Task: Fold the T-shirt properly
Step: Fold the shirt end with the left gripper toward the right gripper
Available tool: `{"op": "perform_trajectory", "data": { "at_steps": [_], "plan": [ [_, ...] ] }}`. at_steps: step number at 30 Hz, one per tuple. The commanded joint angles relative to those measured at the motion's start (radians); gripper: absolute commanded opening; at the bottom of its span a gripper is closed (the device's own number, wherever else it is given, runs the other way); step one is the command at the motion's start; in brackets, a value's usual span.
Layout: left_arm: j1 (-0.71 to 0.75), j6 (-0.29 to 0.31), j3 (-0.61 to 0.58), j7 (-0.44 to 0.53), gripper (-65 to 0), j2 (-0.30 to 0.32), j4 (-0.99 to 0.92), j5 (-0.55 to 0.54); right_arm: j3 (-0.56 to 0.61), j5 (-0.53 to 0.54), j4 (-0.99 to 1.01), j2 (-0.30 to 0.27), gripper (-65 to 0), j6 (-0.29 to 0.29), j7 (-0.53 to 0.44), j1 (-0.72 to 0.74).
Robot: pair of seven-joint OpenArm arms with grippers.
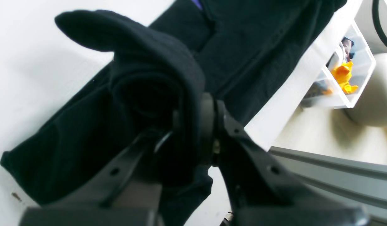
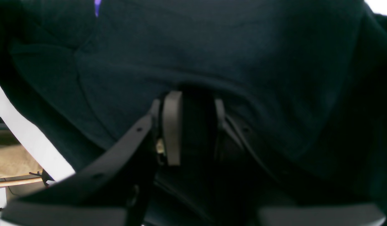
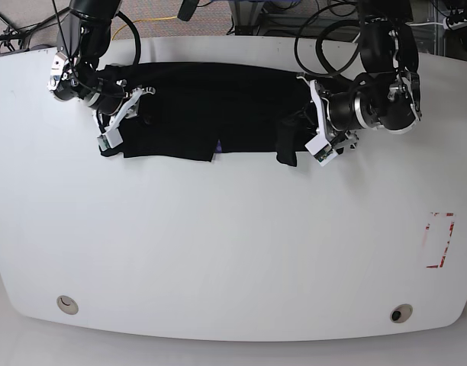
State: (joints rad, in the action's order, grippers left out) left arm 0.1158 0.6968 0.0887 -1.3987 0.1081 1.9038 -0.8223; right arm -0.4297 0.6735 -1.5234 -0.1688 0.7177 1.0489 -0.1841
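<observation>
The left gripper (image 1: 193, 131) pinches a thick bunch of the black T-shirt (image 3: 210, 114). The right gripper (image 2: 193, 131) squeezes cloth too. All three views show the white table (image 3: 233, 244).

We see the T-shirt (image 3: 210, 114) stretched as a long band across the far part of the tabletop (image 3: 233, 244), well behind its middle. Our left claw (image 3: 319, 145) sits at the band's end on the base view's right, our right claw (image 3: 115, 122) at the opposite end, each with cloth between its jaws.
</observation>
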Motion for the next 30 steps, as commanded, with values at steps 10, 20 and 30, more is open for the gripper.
{"op": "perform_trajectory", "data": {
  "at_steps": [10,20,30],
  "plan": [
    [-0.072,0.001,-0.077,0.015,-56.5,-0.041,0.015,0.002,0.002,-0.07,0.004,-0.007,-51.2,-0.02,0.055,-0.005],
    [-0.138,0.001,-0.152,0.002,-28.3,-0.091,0.016,-0.064,0.002,-0.07,0.004,-0.007,-51.2,-0.02,0.055,-0.002],
    [-0.167,0.001,-0.142,0.002,-28.5,-0.092,0.023,-0.053,0.002,-0.07,0.002,-0.007,-51.2,-0.02,0.055,0.007]
  ]
}}
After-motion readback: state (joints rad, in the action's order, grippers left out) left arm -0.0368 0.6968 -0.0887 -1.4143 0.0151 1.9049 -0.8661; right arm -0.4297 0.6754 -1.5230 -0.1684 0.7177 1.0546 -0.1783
